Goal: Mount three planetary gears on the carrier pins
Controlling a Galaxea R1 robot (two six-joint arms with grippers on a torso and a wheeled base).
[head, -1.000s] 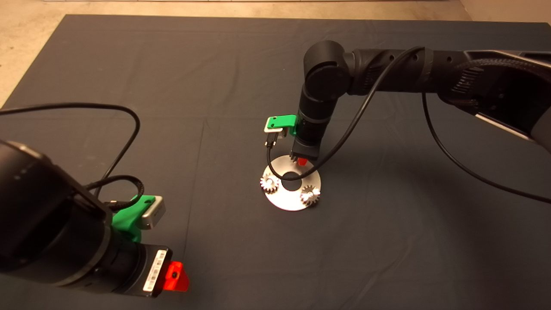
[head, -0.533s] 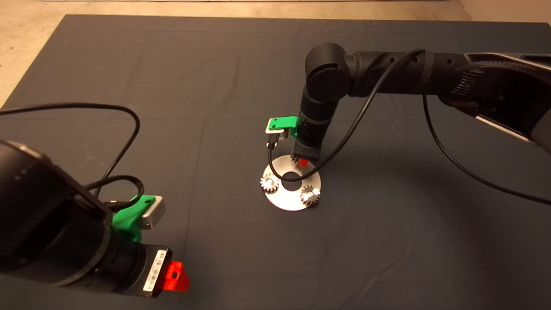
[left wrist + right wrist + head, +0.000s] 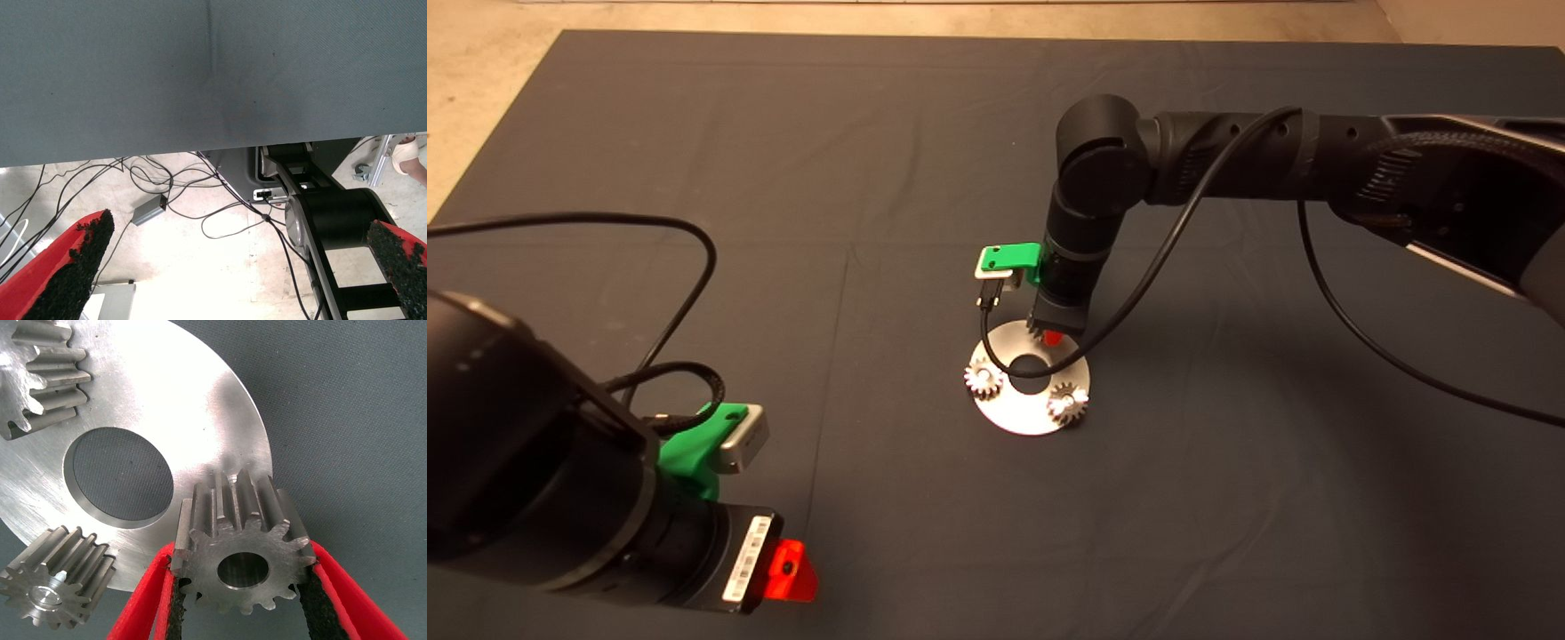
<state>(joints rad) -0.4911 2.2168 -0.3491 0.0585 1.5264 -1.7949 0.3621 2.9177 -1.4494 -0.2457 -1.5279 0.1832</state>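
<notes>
My right gripper (image 3: 243, 555) is shut on a planetary gear (image 3: 243, 568), its centre hole facing the camera, red fingers (image 3: 141, 608) pressing its teeth on both sides. In the head view this gripper (image 3: 1052, 339) hangs over the far rim of the shiny disc (image 3: 1021, 414). Two more gears sit on carrier pins: one at the disc's left (image 3: 984, 378), one at its near right (image 3: 1067, 403). In the right wrist view a pin's top (image 3: 43, 595) shows inside one seated gear (image 3: 57, 587). The pin below the held gear is hidden. My left gripper (image 3: 791, 570) rests open at the lower left.
The dark mat (image 3: 783, 178) spreads wide around the disc. A black cable (image 3: 996, 351) loops from the right wrist over the disc's centre hole. The left wrist view shows the mat's edge (image 3: 200, 143), floor cables and part of the robot base (image 3: 333, 220).
The right arm has sunk slightly, bringing the held gear a little closer to the disc. The seated gears and the left arm have not moved.
</notes>
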